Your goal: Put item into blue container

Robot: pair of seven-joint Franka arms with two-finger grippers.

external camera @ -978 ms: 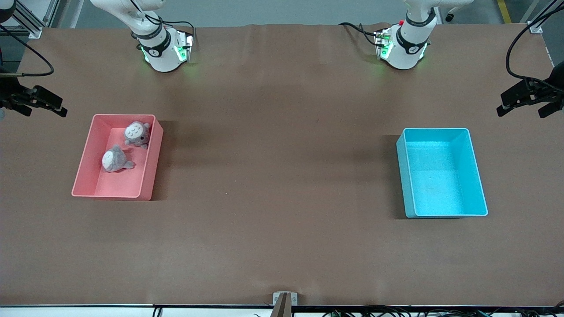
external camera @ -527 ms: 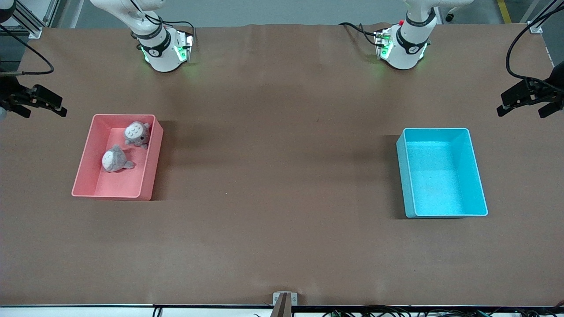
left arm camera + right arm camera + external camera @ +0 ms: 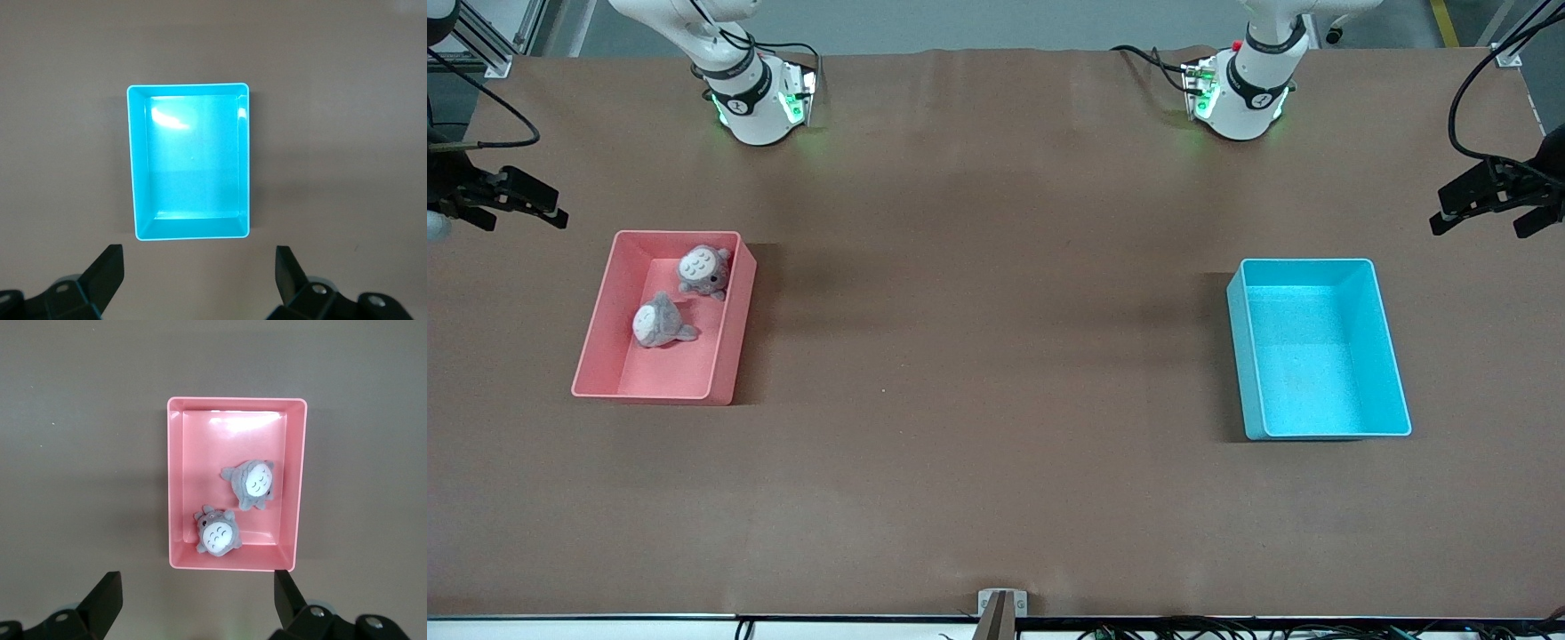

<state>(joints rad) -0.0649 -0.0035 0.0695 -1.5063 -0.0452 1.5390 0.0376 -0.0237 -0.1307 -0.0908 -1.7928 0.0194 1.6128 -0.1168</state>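
Resting on the brown table (image 3: pixel 996 356), the blue container (image 3: pixel 1392 391) occupied the middle right of the front view, toward the left arm's end, and held nothing. The pink bin (image 3: pixel 600 342) sat at the middle left of that view, toward the right arm's end, well apart from the blue container. Two grey plush toys lay inside the pink bin: one plush toy (image 3: pixel 703 270) in the corner farther from the front camera, the other plush toy (image 3: pixel 660 322) nearer to that camera, just beside the first.

The left gripper (image 3: pixel 1494 200) hung at the right edge of the front view, fingers spread wide and holding nothing; its wrist view looked straight down on the blue container. The right gripper (image 3: pixel 503 204) hung at the left edge, likewise released and empty, with the pink bin below in its wrist view.
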